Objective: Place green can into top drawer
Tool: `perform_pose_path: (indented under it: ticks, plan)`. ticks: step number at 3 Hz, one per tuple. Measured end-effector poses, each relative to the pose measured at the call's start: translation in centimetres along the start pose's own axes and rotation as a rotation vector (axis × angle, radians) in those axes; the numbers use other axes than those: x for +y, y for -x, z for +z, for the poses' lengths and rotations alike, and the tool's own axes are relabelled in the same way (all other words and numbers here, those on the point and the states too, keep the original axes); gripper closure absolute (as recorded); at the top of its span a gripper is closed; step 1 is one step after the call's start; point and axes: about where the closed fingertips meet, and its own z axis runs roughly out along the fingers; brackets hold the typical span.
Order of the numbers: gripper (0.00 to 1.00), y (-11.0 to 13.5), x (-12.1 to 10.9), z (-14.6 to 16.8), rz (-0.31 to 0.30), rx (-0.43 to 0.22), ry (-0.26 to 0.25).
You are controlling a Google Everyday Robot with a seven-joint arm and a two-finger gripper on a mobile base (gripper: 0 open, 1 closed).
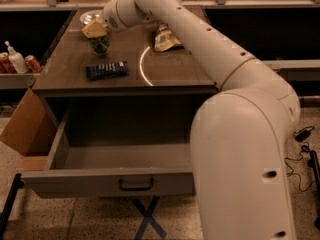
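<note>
Jaws at the can, drawer open.

My jaws sit right on top of the can [99, 44], which stands upright on the far part of the surface [170, 71], just in front of a bowl [89, 17]. Whether they grip it I cannot tell. A dark packet [106, 69] lies nearer the front edge, and a snack bag [166, 38] lies well apart. Below, the drawer [75, 183] stands wide open.
</note>
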Motion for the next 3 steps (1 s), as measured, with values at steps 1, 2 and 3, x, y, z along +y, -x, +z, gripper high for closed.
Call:
perform_pose_path:
  ticks: [1, 2, 3]
  plan:
    - [1.00, 1.0, 1.0, -3.1, -0.026, -0.056, 0.001]
    - [1.00, 1.6, 2.4, -5.7, -0.065, -0.105, 0.060]
    - [1.00, 1.3, 3.5, -5.9, -0.084, -0.096, 0.102]
